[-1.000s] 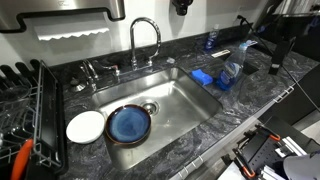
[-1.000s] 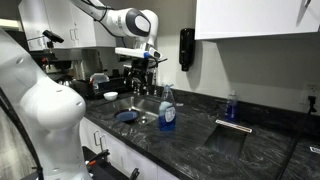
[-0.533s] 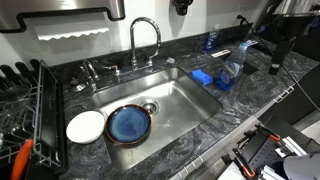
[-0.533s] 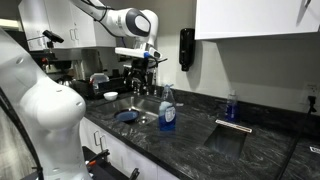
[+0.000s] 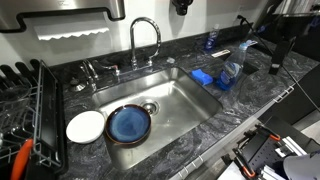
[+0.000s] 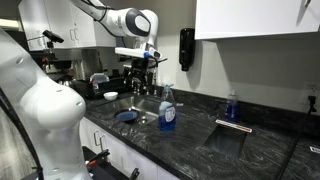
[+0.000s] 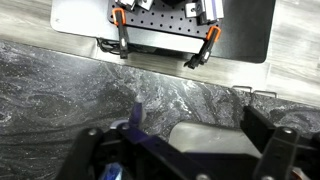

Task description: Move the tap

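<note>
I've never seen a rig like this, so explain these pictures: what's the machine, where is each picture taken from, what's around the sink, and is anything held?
It is a white robot arm with a two-fingered gripper, steered by a person. Two pictures come from cameras standing in the room and show the sink from above and the arm across the counter. The third comes from a camera on the wrist, looking past the open fingers. In the sink lies a blue plate, and on the counter beside it a white bowl; behind the sink stands the tap. A bottle stands on the counter. The gripper holds nothing.
</note>
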You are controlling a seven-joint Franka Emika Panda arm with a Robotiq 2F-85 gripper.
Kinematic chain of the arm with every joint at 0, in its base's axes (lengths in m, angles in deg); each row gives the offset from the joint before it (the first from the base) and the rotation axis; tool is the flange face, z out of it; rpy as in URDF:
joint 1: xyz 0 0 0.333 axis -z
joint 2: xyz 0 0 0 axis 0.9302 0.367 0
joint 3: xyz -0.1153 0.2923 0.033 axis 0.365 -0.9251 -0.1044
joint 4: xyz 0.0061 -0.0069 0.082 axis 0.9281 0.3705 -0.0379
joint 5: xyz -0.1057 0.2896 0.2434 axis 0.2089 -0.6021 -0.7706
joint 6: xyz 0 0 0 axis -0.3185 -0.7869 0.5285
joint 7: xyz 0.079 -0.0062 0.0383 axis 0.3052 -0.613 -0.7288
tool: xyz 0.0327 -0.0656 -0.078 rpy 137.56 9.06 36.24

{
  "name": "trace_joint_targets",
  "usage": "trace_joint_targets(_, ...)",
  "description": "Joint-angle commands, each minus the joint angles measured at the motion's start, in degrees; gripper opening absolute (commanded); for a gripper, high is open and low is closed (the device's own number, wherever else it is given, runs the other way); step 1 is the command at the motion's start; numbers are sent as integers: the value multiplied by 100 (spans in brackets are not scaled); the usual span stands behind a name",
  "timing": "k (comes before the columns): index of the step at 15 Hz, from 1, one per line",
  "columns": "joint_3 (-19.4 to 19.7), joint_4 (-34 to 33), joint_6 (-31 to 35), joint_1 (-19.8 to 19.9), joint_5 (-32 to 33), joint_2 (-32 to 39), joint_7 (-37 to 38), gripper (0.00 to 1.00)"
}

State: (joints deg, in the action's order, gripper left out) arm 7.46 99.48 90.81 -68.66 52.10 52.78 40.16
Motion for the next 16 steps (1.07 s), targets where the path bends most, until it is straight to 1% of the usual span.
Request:
trace_joint_targets(1, -18, -6, -7, 19, -8, 3, -6, 100)
trace_joint_targets(3, -68, -169, 155, -56, -25, -96, -85, 100)
trace_joint_targets(5, -224, -280, 430, -187, 2, -147, -88, 100)
trace_joint_targets(10, -703, -579, 1588, -566, 35, -41, 94, 100)
trace_joint_targets(13, -907, -603, 2476, -660, 144, 164, 206, 100)
trace_joint_targets(16, -948, -684, 3488, -694, 102, 517, 249, 100)
